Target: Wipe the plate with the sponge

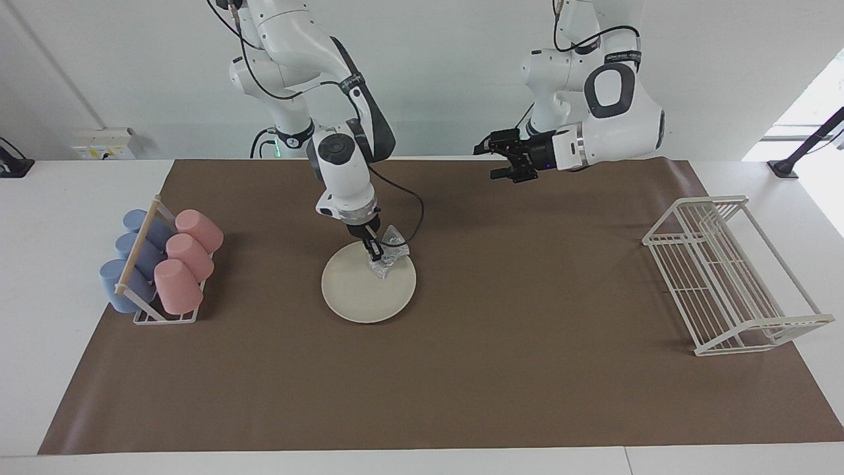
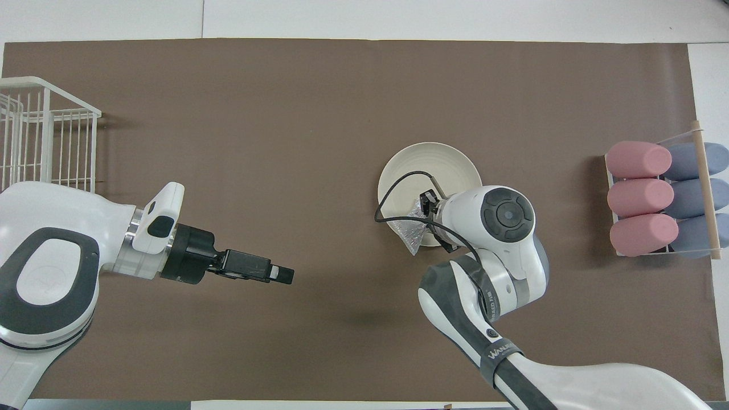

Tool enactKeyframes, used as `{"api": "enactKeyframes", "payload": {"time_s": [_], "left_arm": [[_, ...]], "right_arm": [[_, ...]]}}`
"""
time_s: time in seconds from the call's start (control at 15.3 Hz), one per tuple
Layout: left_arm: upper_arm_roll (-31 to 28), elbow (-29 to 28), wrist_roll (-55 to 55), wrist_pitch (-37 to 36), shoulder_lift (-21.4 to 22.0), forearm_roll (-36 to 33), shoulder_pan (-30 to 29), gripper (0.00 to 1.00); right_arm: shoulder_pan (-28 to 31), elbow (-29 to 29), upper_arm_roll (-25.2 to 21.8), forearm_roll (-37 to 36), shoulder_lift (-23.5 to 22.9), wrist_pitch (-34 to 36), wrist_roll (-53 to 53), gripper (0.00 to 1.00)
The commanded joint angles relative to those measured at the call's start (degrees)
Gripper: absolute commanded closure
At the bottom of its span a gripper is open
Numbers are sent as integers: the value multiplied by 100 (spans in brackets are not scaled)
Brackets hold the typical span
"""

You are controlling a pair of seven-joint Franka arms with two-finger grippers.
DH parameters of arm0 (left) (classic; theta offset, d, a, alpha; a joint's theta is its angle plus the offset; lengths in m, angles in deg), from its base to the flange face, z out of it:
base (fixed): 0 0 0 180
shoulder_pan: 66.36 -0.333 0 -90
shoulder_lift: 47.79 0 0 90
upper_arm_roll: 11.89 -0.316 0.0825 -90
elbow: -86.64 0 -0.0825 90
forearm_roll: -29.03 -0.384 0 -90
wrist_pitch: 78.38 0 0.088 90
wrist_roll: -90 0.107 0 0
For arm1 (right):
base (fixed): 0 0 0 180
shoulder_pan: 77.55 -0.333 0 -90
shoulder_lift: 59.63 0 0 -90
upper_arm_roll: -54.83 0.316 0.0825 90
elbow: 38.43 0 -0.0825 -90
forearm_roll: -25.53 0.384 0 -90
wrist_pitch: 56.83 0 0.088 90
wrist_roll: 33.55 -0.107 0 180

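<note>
Right tool (image 1: 375, 253) pinching sponge (image 1: 389, 258) down on plate (image 1: 359, 293) edge nearest robots, wipe likely just starting, next needs sweeping strokes across plate; left tool (image 1: 501, 155) spread, moves back high, away from plate.

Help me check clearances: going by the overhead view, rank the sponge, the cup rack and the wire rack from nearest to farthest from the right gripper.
1. sponge: held in the right gripper, on the plate.
2. cup rack: right arm's end of the table.
3. wire rack: left arm's end.
</note>
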Motion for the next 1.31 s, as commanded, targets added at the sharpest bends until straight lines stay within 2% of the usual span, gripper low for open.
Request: {"api": "enactKeyframes", "payload": {"time_s": [0.0, 0.2, 0.33, 0.46, 0.66, 0.92, 0.98, 1.11, 1.25], "left_arm": [[8, 206, -90, -375, -71, -799, -267, 0], [8, 241, -99, -472, -45, -1598, -452, 0], [-1, 241, -99, -473, -19, -2004, -574, 0], [8, 311, -90, -446, -19, -2460, -742, 0], [8, 364, -90, -324, -19, -2979, -927, 0], [16, 399, -580, 62, -19, -3778, -892, 0], [34, 390, -817, 255, -27, -4025, -857, 0], [60, 399, -1301, 476, -45, -4115, -822, 0], [60, 399, -1487, 538, -45, -4124, -778, 0]], "right_arm": [[431, -272, 38, -4, 22, -335, 932, 100], [765, -263, 38, -13, -31, -415, 1767, 100], [845, -280, 38, -5, -31, -467, 1779, 100], [618, -280, 46, -4, -48, -476, 1185, 100], [-40, -254, 55, 162, -215, -861, -81, 100], [-279, -245, 55, 662, -347, -1126, -480, 100], [-289, -237, 55, 716, -356, -1135, -419, 100], [-184, -245, 38, 725, -374, -1135, 368, 100], [184, -245, 29, 725, -382, -1109, 1265, 100]]}}
